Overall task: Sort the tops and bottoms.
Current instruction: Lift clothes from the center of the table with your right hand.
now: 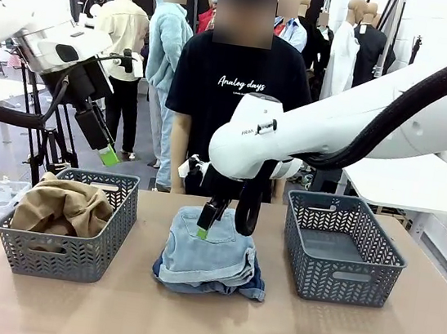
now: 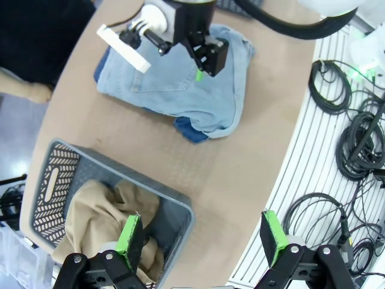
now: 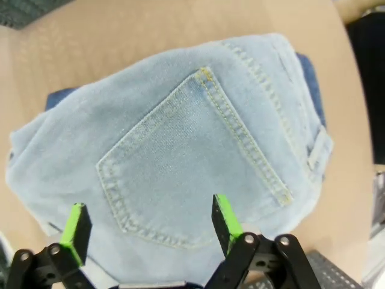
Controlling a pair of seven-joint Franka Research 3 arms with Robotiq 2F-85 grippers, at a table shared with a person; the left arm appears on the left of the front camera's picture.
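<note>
Wide open on the right gripper, with nothing between the green pads; pointed down at the pale grey-blue denim piece, just over the lower edge of its back pocket, contact with the cloth impossible to tell. From the front, the same right gripper over the far half of that piece, in the middle of the table. Folded into a rough square, pocket side up, with yellowish stitching along pocket and seams. Stacked on the dark blue shorts, touching, with a darker rim peeking out beneath at the near and right sides; in the right wrist view, the dark blue shorts as corners at two sides of the pale cloth. Wide open too on the left gripper, holding nothing, raised above the left basket and well clear of it; from the front, up at the left, with one green pad showing. Down in that grey basket, the tan top, crumpled in a loose heap and bulging above the rim. Right of the denim stack and apart from it, a second grey basket. Beyond the table's far edge, a person in a black printed T-shirt, standing.
</note>
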